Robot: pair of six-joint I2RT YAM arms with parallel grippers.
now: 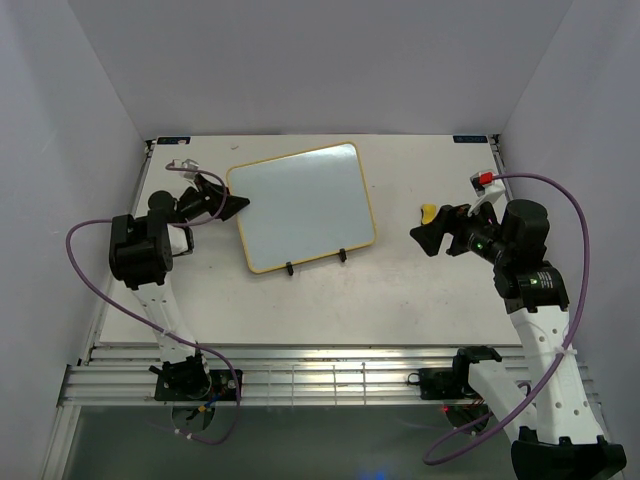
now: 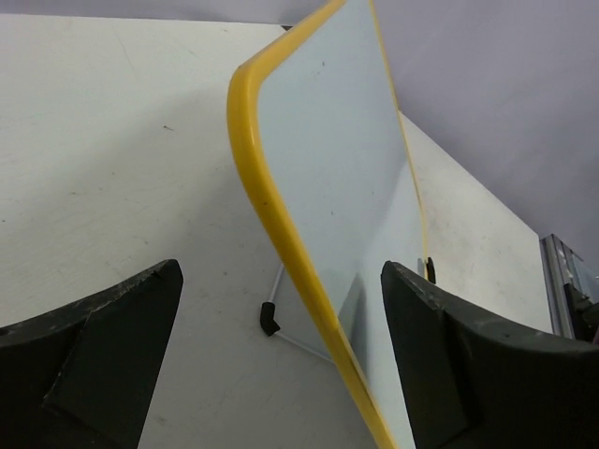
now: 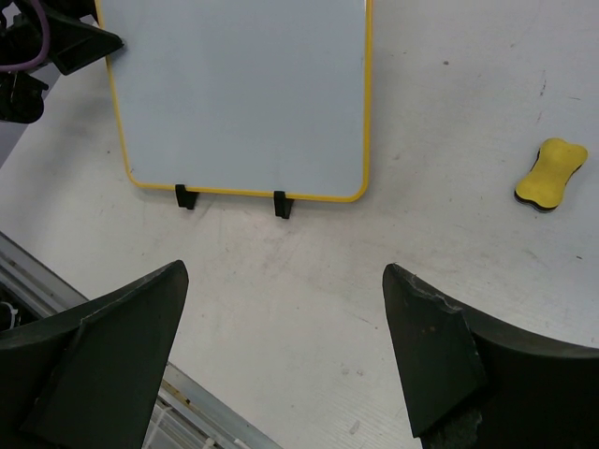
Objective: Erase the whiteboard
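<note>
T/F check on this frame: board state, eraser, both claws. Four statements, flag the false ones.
1. The whiteboard has writing on it. False: its face is blank.
2. The yellow eraser lies on the table, apart from the whiteboard. True.
3. The right claw grips the yellow eraser. False: it is open and empty, and the eraser lies off to its side.
4. The left claw is open at the whiteboard's left edge. True.
</note>
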